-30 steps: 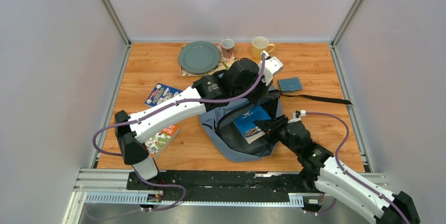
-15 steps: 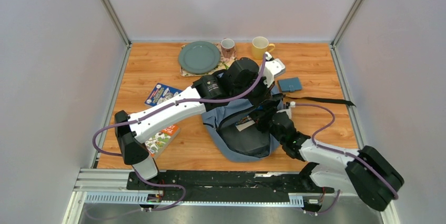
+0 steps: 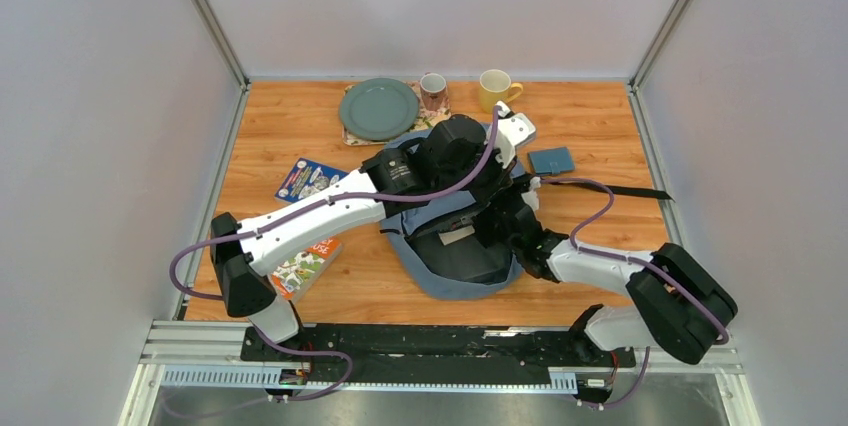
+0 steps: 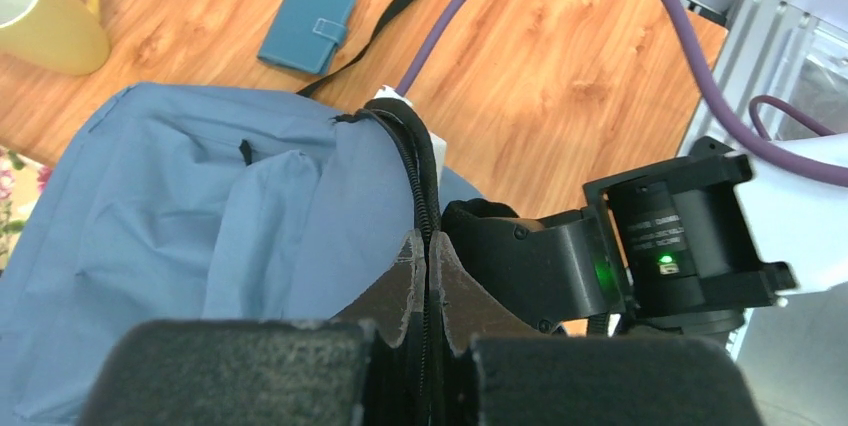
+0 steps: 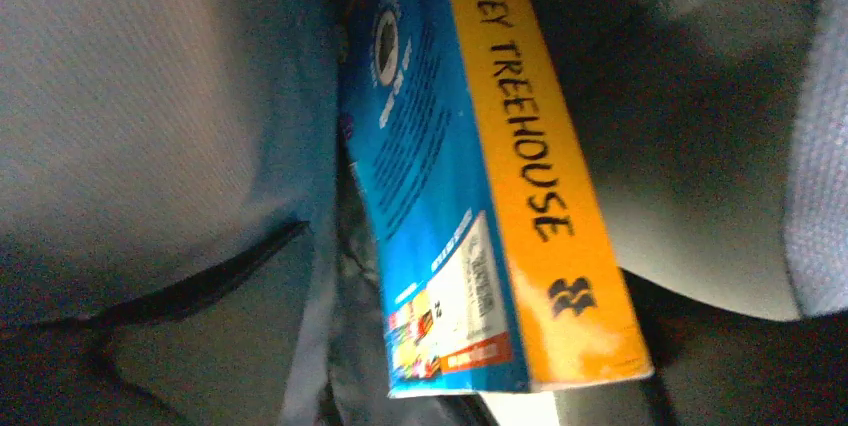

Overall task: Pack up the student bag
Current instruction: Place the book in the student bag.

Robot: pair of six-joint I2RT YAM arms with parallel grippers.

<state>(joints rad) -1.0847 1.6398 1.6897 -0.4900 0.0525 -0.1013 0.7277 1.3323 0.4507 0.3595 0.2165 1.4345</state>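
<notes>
Left on the tabletop (image 3: 600, 126), a blue book (image 3: 308, 178) and a red book (image 3: 306, 266) are lying flat. In the middle the bag (image 3: 450, 284) is lying open, and my left pincer (image 4: 428, 248) is clamping its zipper rim. My right pincer (image 3: 492, 221) is sitting inside the bag by the Treehouse book (image 5: 480, 196); its jaws are apart
</notes>
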